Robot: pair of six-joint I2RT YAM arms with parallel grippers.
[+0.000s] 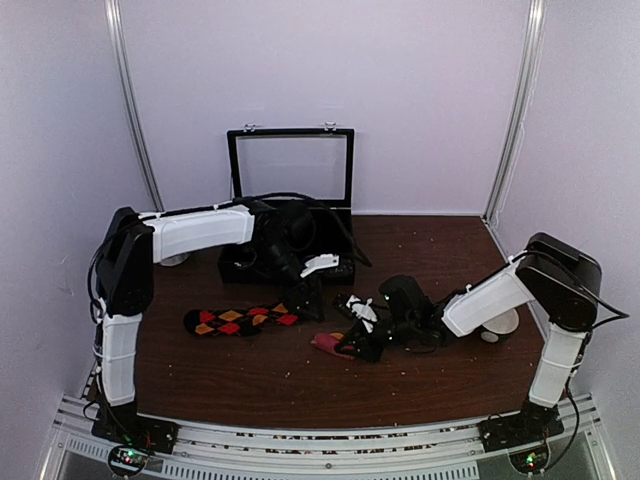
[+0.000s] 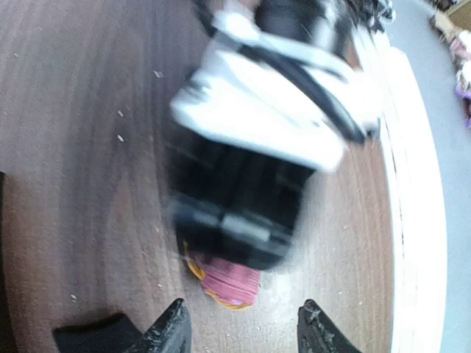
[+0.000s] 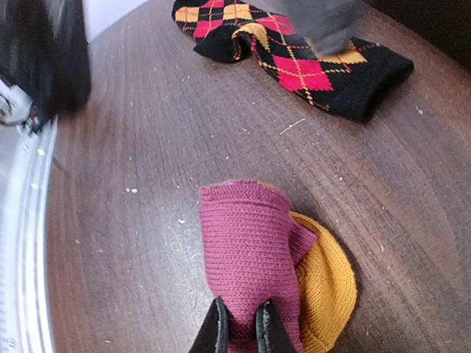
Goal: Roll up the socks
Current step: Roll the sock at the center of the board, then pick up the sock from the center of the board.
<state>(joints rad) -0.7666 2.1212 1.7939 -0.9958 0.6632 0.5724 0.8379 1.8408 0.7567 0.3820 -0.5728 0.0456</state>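
1. Progress: early, by my read. The black argyle sock with red and orange diamonds [image 3: 294, 59] lies flat and unrolled on the left half of the dark wood-grain surface [image 3: 125, 147]. The magenta-pink knitted sock with orange toe [image 3: 250, 250] sits near the middle, toward the near edge. It is bunched over itself, not a tidy roll.
2. Right gripper [image 3: 241, 327]: fingers clenched on the magenta fabric at one end of the bundle.
3. Left gripper [image 2: 243, 327]: fingers released and spread, nothing between them, facing the pink sock.
4. Left to do, likely: finish rolling the pink sock, then bring in the argyle sock.
5. Hard to see: the left wrist view is motion-blurred, and the right gripper hides most of the pink sock there. From above, the arms cover it too. Cannot tell how many turns are rolled.
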